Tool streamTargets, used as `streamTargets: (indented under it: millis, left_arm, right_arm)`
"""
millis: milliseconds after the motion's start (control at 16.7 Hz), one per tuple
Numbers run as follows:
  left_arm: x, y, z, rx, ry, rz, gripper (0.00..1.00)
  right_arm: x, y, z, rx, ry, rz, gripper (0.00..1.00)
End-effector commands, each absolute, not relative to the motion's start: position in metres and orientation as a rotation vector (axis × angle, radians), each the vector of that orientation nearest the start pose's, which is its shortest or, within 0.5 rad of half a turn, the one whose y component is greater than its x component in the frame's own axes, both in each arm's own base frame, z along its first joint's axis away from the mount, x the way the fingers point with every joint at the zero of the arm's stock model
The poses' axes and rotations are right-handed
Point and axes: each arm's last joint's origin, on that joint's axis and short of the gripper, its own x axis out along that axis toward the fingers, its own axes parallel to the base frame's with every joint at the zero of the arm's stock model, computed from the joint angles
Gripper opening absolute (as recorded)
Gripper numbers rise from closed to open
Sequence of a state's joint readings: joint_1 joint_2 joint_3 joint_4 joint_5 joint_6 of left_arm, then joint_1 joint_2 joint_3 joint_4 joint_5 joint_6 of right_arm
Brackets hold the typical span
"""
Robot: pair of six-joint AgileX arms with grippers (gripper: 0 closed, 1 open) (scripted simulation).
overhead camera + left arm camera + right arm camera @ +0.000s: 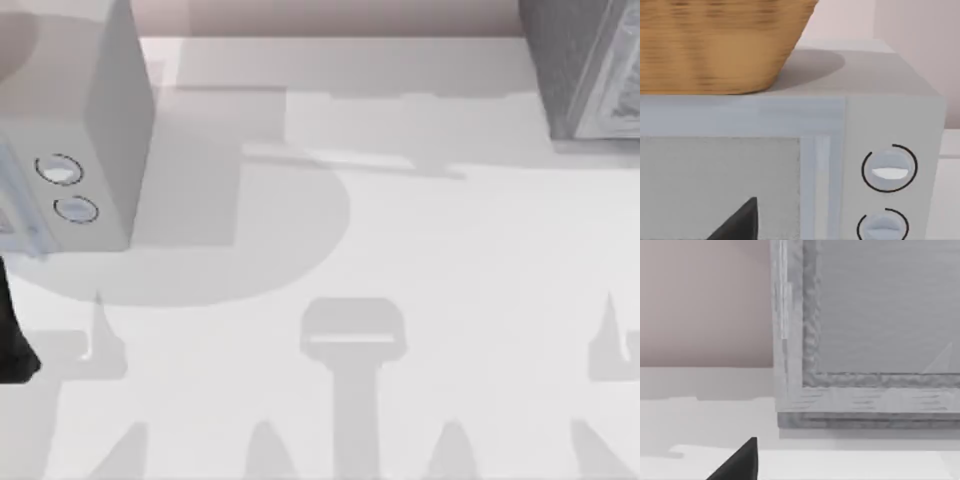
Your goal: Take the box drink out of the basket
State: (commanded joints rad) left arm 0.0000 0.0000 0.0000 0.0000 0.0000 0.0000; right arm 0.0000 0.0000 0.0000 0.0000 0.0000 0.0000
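The wicker basket sits on top of the white box with two round buttons — what lies inside the basket, the box drink included, cannot be told. That box stands on the desk at about ten o'clock in the top view, a grey framed cabinet at two o'clock. The left arm shows at nine o'clock; neither claw's opening can be told.

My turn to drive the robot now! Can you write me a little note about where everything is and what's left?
Left gripper: low in front of the white box with two round buttons at the table's left; fingers unclear.
Right gripper: near the grey cabinet at the table's right; fingers unclear.
The wicker basket sits on top of the white box.
Nothing held yet; the drink is still to be lifted out.
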Motion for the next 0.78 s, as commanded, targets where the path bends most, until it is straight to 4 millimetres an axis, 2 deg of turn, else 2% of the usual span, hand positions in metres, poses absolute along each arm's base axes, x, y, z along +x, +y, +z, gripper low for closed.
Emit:
streamTargets:
  millis: [180,420,540,780]
  left_arm:
    - [0.106,-0.001,0.163,0.0,-0.005,-0.006,1.0]
    - [0.11,0.002,0.198,0.001,-0.045,-0.039,1.0]
    - [0.121,0.006,0.219,0.001,-0.035,-0.045,1.0]
    - [0.152,0.019,0.248,-0.005,0.012,-0.039,1.0]
  right_arm:
    - [0.106,-0.001,0.16,0.0,0.0,0.0,1.0]
    - [0.106,-0.001,0.16,0.0,0.0,0.0,1.0]
    - [0.106,-0.001,0.16,0.0,0.0,0.0,1.0]
    - [0.106,-0.001,0.16,0.0,0.0,0.0,1.0]
